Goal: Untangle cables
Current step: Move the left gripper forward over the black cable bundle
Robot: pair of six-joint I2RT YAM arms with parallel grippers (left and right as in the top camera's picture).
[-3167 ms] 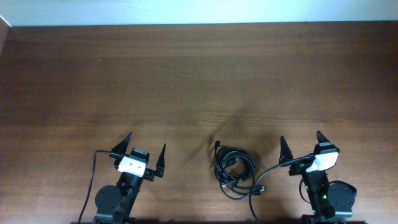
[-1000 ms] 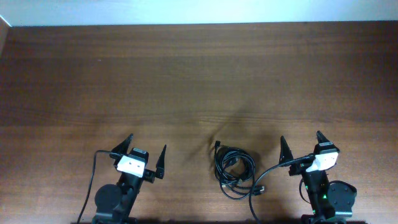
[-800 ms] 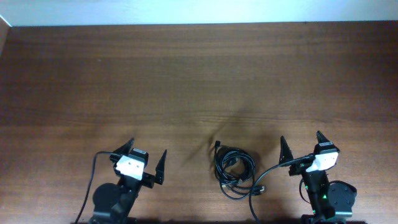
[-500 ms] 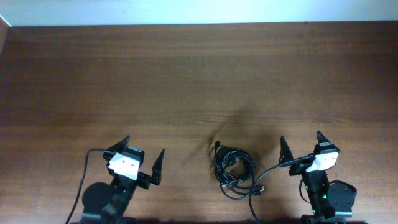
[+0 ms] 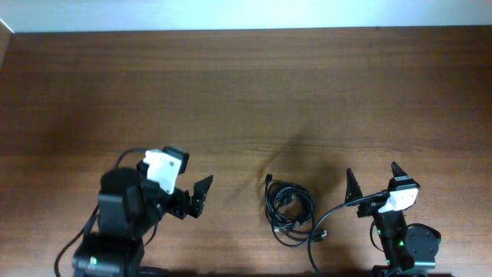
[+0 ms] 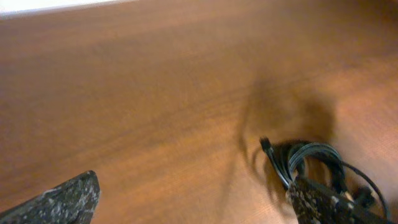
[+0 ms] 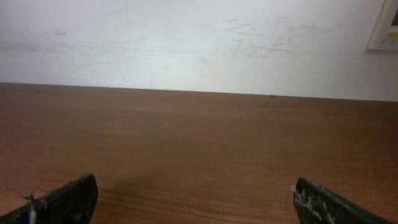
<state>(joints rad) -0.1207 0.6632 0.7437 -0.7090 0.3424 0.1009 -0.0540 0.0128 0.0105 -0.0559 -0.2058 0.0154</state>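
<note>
**Cables sit between the arms, nothing gripped yet**

Starting at my left: the left gripper [image 5: 183, 185] hangs above the table [image 5: 246, 92] with its jaws spread wide and nothing in them. It is angled toward the middle, and in its wrist view the cables [image 6: 313, 163] lie ahead and off to its right, partly behind the right-hand finger.

Centre now: the cables [image 5: 290, 209] lie in a tight coil near the front edge, between the two arms. The coil's long axis runs front to back. One plug end pokes out at the far left, and a loose tail trails toward the near right.

On to the right: the right gripper [image 5: 372, 172] is also fully open and empty, pointing straight ahead. Its left fingertip is closer to the coil than anything on the left arm, so I judge the right arm the nearer one.

Trouble spots: the left wrist picture is smeared, I can't count the cords or trace the crossings, and the right arm's own thick lead runs just beside the coil's tail. The right wrist view sees only table and wall.
</note>
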